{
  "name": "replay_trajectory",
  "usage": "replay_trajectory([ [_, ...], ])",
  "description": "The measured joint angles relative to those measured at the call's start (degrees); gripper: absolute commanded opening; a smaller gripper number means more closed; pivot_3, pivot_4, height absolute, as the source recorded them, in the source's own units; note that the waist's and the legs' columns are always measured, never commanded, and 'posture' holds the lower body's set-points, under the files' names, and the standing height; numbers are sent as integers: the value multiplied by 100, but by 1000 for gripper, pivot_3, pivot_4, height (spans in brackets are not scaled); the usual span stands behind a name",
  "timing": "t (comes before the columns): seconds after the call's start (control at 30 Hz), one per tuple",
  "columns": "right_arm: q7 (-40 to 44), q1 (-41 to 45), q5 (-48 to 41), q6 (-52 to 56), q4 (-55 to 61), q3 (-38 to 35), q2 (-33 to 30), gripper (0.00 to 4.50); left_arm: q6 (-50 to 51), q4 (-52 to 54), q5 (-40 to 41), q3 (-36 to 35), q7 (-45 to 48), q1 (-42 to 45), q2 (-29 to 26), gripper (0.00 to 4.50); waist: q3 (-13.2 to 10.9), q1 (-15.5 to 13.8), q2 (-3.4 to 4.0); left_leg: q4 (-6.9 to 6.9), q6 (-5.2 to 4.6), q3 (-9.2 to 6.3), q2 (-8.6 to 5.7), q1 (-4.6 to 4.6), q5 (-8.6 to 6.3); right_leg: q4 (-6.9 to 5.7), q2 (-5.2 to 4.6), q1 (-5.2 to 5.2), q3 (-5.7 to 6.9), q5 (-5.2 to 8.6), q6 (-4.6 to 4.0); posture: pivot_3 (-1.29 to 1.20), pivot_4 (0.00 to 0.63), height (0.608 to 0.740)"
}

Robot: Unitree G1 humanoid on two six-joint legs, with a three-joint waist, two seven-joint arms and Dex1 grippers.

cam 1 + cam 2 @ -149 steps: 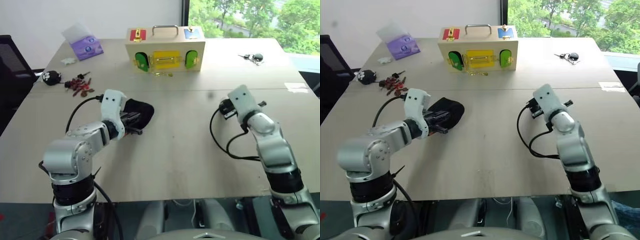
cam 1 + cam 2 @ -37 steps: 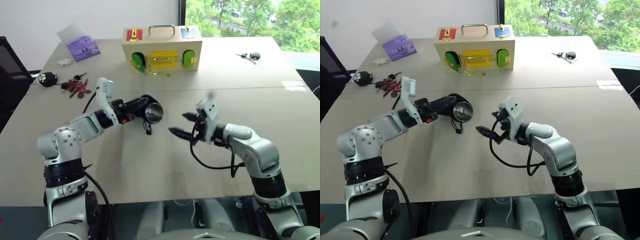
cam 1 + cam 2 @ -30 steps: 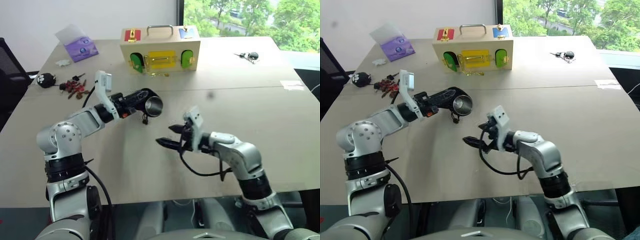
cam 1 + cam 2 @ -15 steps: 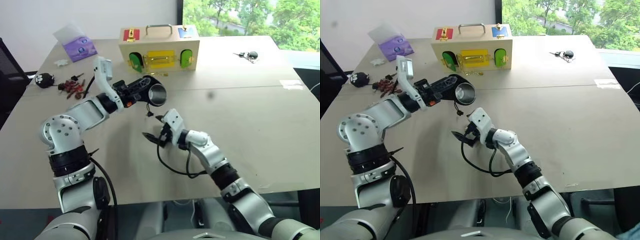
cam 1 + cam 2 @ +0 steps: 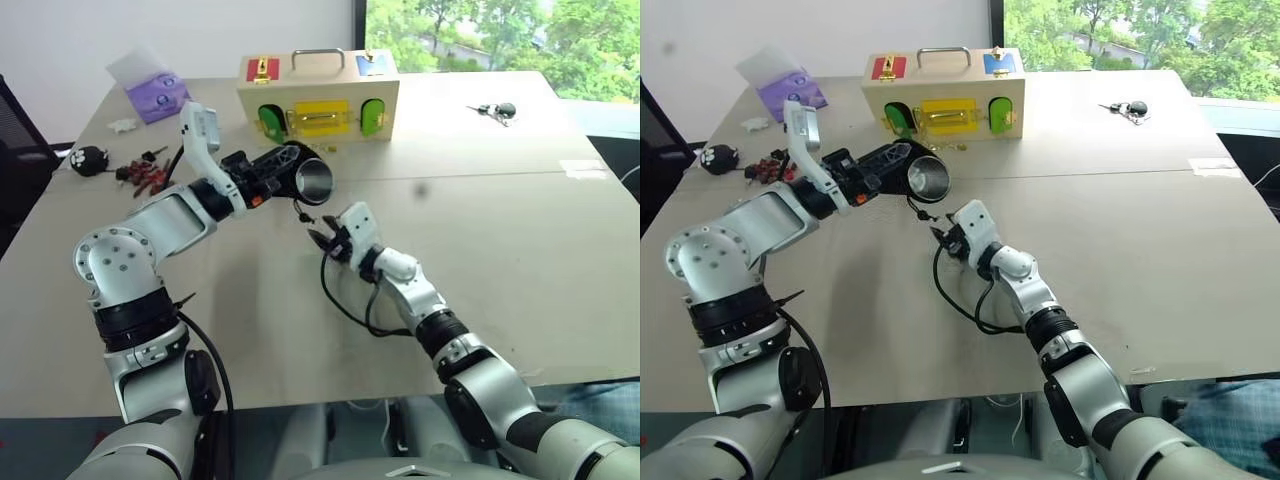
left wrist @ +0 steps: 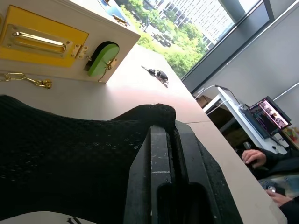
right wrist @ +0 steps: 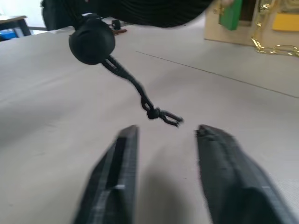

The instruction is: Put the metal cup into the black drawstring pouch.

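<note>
The black drawstring pouch [image 5: 270, 165] hangs above the table with my left gripper [image 5: 262, 183] shut on its fabric [image 6: 70, 149]. The metal cup [image 5: 314, 181] sits in the pouch's mouth, its shiny rim and dark inside facing the camera. A thin cord with a round stopper [image 7: 92, 41] and a knot [image 7: 161, 114] dangles from the pouch. My right gripper [image 5: 319, 238] is just below and right of the cup, level with the cord's end. Its fingers [image 7: 117, 158] stand apart, and the knot lies just ahead of the tips, untouched.
A wooden latch box [image 5: 318, 95] stands at the back centre. At the left are a purple packet [image 5: 155, 92], a black round toy [image 5: 88, 156] and small red bits [image 5: 150, 177]. Keys [image 5: 497, 111] lie at the back right. A person's hand [image 6: 254, 156] rests beyond the table.
My right gripper has moved forward and left to the dangling cord, and its fingers have opened and are now closing. My left gripper has lifted the pouch with the cup slightly.
</note>
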State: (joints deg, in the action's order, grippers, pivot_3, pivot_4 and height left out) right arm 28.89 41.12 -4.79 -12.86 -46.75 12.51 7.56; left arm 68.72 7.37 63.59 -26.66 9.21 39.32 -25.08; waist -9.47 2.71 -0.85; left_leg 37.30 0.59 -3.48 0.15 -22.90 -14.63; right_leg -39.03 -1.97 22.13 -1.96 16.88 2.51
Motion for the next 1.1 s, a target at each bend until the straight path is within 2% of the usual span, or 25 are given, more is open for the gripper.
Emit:
replay_trajectory([
  [0.03, 50, 0, -15, -8, 0, -2, 0, 221, -7, 0, 32, -1, -22, 0, -26, 0, 0, -2, 0, 0, 0, 0, 0, 0, 0, 0, 0, 0, 0, 0, 0, 0, 150, 740],
  [0.07, 94, 0, -30, -17, 0, -2, 1, 88, -23, 0, 68, -3, -37, -1, -53, 0, 0, -4, 0, 0, 0, 0, -1, 0, 0, 0, 0, 0, 0, 0, 0, 0, 150, 740],
  [0.43, 482, -25, -218, 57, 467, 69, 0, 88, -208, 1, 187, -1, -87, -124, -156, 0, 0, -14, 0, 0, 0, -1, -1, 0, 0, 0, -1, 0, 1, 0, 0, 0, 150, 740],
  [0.47, 491, -42, -217, 112, 532, 85, -1, 585, -225, 1, 188, -1, -87, -125, -156, 0, 0, -16, 0, 0, 0, -1, -1, 0, 0, 0, -2, 0, 1, 0, 0, 0, 150, 740],
  [0.5, 529, -73, -218, 162, 584, 109, -2, 849, -245, 1, 189, 0, -87, -130, -157, 0, 0, -17, 0, 0, 0, -1, -1, 0, 0, 0, -2, 0, 1, 0, 0, 0, 150, 740],
  [0.63, 825, -349, -312, 558, 855, 182, -1, 2721, -301, 1, 187, 27, -83, -144, -158, 0, 0, -18, 0, 0, 0, -1, -1, 0, 0, 1, -2, 0, 0, 0, 0, 0, 150, 740],
  [0.93, 1206, -630, -425, 1064, 1329, 327, 4, 2721, -322, 1, 186, 90, -67, -293, -164, 0, 0, -20, 0, 0, 0, -1, -1, 0, 0, 0, -2, 0, 1, 0, 0, 0, 150, 740],
  [1.1, 1153, -634, -427, 1158, 1302, 312, 7, 2721, -332, 92, 186, 156, -57, -652, -141, 0, 0, -18, 0, 0, 0, -2, -1, 0, 0, 0, -5, 0, 0, 0, 0, 0, 150, 740],
])
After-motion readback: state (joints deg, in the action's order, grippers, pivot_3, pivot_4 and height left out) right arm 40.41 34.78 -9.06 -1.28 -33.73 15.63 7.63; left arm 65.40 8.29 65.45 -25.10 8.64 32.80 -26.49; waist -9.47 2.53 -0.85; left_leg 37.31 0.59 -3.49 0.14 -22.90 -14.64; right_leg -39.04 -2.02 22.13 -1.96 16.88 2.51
